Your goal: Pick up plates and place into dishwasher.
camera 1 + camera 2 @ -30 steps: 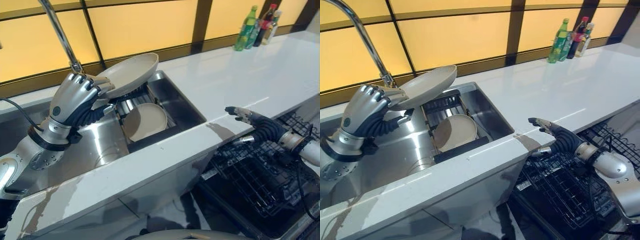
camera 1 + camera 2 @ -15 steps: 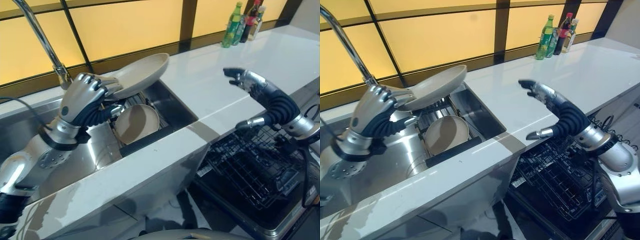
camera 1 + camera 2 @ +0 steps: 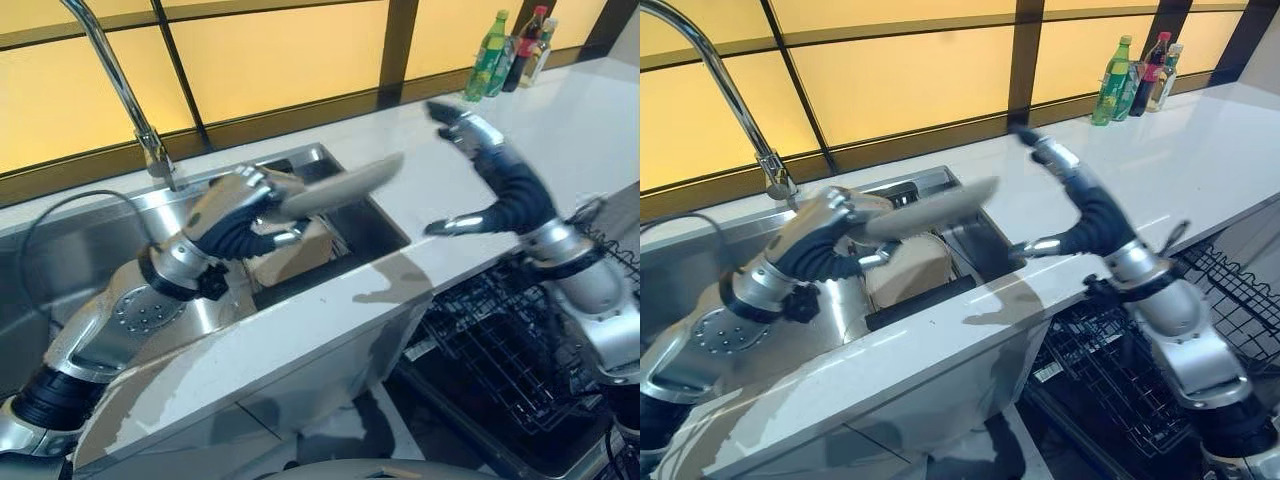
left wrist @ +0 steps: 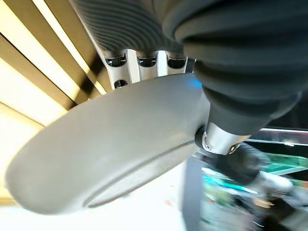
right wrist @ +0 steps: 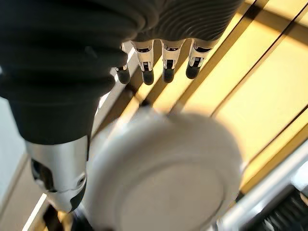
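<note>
Carrying: plate [image 3: 335,187] pinched at its rim by left hand [image 3: 240,205], fingers above and thumb below, held steeply tilted over sink [image 3: 350,215], edge pointing toward 3 o'clock.
Receiving: right hand [image 3: 470,135] raised over counter [image 3: 560,150] at about 2 o'clock from the plate, fingers straight and spread, thumb apart, gripping nothing, not yet touching the rim.
Waiting: second plate [image 3: 905,270] leaning in the sink under the lifted one.
Destination: dishwasher rack [image 3: 510,350] pulled out at 5 o'clock below the counter edge, no plates visible in it.
Progress: early, judging by this; first plate lifted, apparently up for a hand-over, loading of both left to do.
Background: faucet [image 3: 120,80] at 11 o'clock, bottles [image 3: 510,50] at 1 o'clock.
</note>
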Controlling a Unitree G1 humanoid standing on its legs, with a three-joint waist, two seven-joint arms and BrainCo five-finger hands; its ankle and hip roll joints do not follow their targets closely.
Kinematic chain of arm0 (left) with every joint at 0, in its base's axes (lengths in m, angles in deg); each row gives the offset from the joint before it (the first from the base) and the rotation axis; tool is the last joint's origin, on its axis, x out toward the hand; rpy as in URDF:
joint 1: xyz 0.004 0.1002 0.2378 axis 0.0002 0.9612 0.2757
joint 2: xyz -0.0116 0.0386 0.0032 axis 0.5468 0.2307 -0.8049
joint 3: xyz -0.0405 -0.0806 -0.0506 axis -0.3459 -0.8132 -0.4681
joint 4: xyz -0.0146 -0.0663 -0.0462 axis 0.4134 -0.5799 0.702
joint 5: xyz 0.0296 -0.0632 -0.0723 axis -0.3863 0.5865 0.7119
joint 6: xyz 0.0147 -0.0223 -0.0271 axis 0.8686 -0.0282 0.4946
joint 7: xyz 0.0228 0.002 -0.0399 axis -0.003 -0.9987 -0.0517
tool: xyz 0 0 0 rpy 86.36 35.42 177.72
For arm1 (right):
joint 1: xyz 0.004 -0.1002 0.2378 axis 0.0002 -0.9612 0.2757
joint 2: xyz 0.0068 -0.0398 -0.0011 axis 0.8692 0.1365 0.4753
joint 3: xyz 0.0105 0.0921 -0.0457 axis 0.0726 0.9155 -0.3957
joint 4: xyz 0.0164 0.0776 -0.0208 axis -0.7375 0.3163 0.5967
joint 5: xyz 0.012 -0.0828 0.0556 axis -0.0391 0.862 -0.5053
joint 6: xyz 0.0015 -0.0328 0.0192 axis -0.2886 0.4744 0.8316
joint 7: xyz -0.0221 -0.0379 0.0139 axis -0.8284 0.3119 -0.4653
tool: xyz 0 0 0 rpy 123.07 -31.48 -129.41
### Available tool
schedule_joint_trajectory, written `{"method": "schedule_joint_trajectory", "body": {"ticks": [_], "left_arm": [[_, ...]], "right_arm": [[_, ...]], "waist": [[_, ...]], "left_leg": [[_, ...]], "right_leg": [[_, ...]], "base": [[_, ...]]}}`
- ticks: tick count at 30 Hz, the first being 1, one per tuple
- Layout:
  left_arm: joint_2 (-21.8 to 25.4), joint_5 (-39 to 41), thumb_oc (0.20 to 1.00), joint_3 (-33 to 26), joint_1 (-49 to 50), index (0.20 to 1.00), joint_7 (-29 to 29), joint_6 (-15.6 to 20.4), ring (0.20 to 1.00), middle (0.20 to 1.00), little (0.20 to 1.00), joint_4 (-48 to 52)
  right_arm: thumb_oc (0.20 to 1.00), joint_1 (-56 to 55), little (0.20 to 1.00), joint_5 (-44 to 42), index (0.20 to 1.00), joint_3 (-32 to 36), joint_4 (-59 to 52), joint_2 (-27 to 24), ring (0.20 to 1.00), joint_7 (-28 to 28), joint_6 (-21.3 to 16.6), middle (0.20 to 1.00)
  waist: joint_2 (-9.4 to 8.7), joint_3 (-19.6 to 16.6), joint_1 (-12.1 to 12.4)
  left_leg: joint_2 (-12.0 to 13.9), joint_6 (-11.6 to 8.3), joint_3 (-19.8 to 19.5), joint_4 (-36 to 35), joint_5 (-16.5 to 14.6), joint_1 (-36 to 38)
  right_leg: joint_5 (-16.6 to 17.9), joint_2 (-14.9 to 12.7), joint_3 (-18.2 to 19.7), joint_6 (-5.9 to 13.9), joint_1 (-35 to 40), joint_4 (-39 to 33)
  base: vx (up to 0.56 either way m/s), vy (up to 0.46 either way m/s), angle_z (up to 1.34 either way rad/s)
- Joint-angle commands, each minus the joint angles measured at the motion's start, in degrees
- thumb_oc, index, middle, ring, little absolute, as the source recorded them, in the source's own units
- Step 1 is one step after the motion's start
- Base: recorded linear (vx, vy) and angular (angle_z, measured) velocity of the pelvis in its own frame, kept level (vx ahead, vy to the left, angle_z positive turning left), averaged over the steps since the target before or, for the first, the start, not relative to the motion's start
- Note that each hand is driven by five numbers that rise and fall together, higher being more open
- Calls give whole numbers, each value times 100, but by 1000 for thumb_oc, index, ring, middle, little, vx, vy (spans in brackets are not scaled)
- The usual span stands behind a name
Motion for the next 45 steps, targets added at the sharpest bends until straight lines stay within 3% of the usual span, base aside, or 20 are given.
{"method": "schedule_joint_trajectory", "body": {"ticks": [1, 11, 16, 20, 21, 23, 37, 45], "left_arm": [[22, 754, 200, 198, -696, 200, 218, 225, 200, 200, 200, 151], [36, 1141, 200, 158, -717, 200, 404, 314, 200, 200, 200, 304], [96, 1155, 200, 154, -798, 200, 310, 359, 200, 200, 200, 311], [231, 1261, 200, 48, -728, 200, 294, 359, 200, 200, 200, 350], [253, 1273, 200, 21, -704, 200, 289, 388, 200, 200, 200, 341], [223, 1242, 200, 29, -698, 200, 290, 407, 200, 200, 200, 333], [35, 1128, 200, 3, -643, 200, 339, 548, 200, 200, 200, 246], [-89, 1036, 200, -44, -671, 200, 245, 406, 200, 200, 200, 232]], "right_arm": [[1000, 608, 1000, 106, 1000, -52, -225, -293, 1000, -223, 29, 1000], [1000, 823, 1000, 129, 1000, -420, -356, -436, 1000, 146, 114, 1000], [1000, 1047, 1000, 382, 1000, -718, -350, -672, 1000, 569, 286, 1000], [1000, 1055, 1000, 97, 1000, -746, -432, -969, 1000, 883, 297, 1000], [846, 1084, 846, -94, 846, -749, -436, -1023, 846, 998, 256, 846], [200, 1133, 200, -214, 200, -791, -420, -1019, 200, 1057, 209, 200], [200, 930, 200, -507, 200, -636, -305, -488, 200, 789, -41, 200], [200, 752, 200, -441, 200, -461, -249, -215, 200, 432, -144, 200]], "waist": [[-10, -369, 183], [-20, -415, 266], [-35, -451, 306], [-64, -469, 318], [-77, -464, 325], [-86, -459, 334], [-51, -460, 332], [-13, -473, 297]], "left_leg": [[-147, 145, -337, 233, -591, -87], [-169, 158, -418, 196, -565, -104], [-168, 155, -430, 174, -544, -111], [-158, 149, -438, 162, -519, -117], [-158, 147, -449, 161, -512, -115], [-160, 147, -473, 160, -503, -113], [-150, 176, -545, 145, -512, -72], [-110, 163, -465, 159, -514, -59]], "right_leg": [[-15, -53, -347, 301, -360, 277], [-25, -83, -384, 300, -338, 254], [-30, -97, -415, 298, -331, 246], [-36, -97, -431, 291, -325, 259], [-44, -92, -438, 281, -320, 272], [-51, -88, -440, 270, -315, 285], [-162, -39, -405, 232, -283, 411], [-202, 5, -425, 192, -240, 407]], "base": [[0, 0, 0], [-9, 3, 6], [-2, 1, 1], [-3, 0, 1], [0, 0, 0], [-8, -2, 2], [-3, -1, 2], [0, 0, 0]]}}
